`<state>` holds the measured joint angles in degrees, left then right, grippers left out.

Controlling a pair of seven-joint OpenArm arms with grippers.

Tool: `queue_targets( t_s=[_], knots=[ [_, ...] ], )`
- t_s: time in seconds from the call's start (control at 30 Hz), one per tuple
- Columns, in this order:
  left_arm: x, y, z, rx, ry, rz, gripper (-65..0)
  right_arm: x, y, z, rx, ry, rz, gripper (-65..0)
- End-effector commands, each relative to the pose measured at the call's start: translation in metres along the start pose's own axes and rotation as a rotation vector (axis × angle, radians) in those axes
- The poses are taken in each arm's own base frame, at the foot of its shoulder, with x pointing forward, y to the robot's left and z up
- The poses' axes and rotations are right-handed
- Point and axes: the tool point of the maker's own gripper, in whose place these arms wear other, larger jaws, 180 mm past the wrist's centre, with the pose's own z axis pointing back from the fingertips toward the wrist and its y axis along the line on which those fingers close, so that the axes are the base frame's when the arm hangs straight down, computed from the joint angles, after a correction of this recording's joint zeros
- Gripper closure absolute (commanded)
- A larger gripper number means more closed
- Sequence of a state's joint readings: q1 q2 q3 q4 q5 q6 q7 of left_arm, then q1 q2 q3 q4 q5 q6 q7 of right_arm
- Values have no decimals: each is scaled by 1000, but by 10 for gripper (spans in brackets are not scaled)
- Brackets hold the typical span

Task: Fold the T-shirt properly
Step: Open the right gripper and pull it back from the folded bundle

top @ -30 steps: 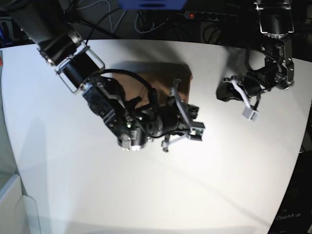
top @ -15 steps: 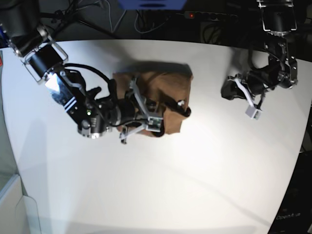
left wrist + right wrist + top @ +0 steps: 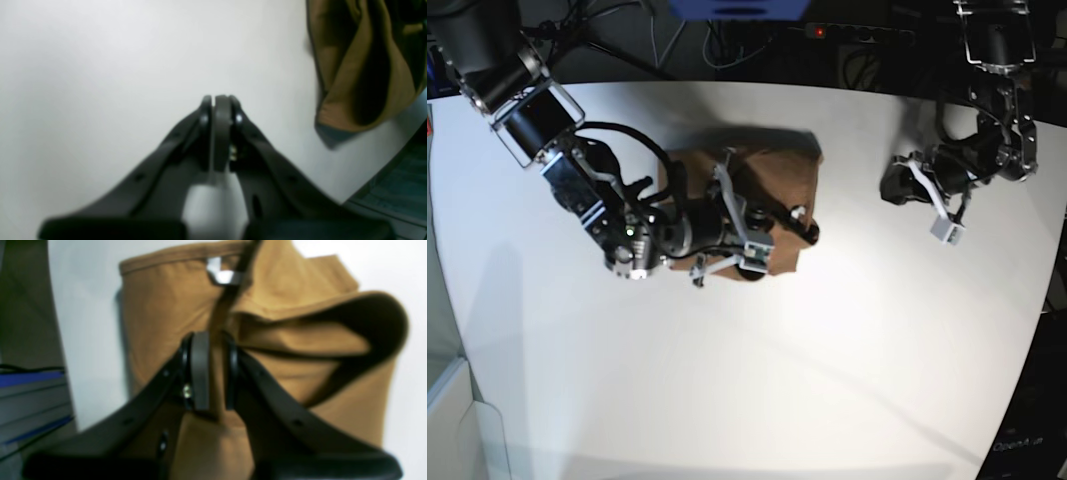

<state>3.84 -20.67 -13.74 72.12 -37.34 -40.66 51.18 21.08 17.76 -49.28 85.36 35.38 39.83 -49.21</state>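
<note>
Item one, at the left of the base view: we record the right claw over the T-shirt, its jaws narrowed on a fold of the tan cloth. In its wrist view the fabric passes between the two pads, and a small white tag shows near the collar edge.

Item two, centre: we list the T-shirt as a bunched, partly folded heap on the white table, toward its far side; the exact layering is blurred, so we leave it unsettled.

Item three, right: we note the left claw well apart from the shirt, above bare table, jaws pressed together on nothing, as its wrist view confirms.
</note>
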Motion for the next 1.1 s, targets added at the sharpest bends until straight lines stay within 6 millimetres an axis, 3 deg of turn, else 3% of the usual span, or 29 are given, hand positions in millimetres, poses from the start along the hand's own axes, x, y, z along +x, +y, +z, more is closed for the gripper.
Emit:
queue_targets(
  t_s=[0.0, 0.13, 0.33, 0.47, 0.63, 0.77, 0.97, 1.07],
  knots=[
    [-11, 10, 5, 43, 65, -16, -22, 18, -8, 5, -9, -54, 18, -62],
    [-12, 10, 4, 45, 68, -17, -22, 20, -15, -2, 4, -41, 37, -62],
    [-12, 10, 4, 42, 68, -14, -22, 51, -21, -33, 54, -38, 76, -62],
    [-32, 8, 6, 41, 112, -2, -22, 70, -18, -48, 85, -21, 135, -62],
    [-36, 9, 8, 43, 126, 0, -22, 75, -28, -47, 69, 6, 163, -62],
    [-36, 7, 7, 40, 124, 2, -22, 58, -48, -34, 28, 58, 158, -62],
    [-38, 1, 1, 26, 123, 10, -22, 11, -81, -12, -66, 168, 158, -58],
    [-39, 0, 1, 25, 126, 8, -22, 1, -99, 2, -125, 184, 149, -57]
  ],
)
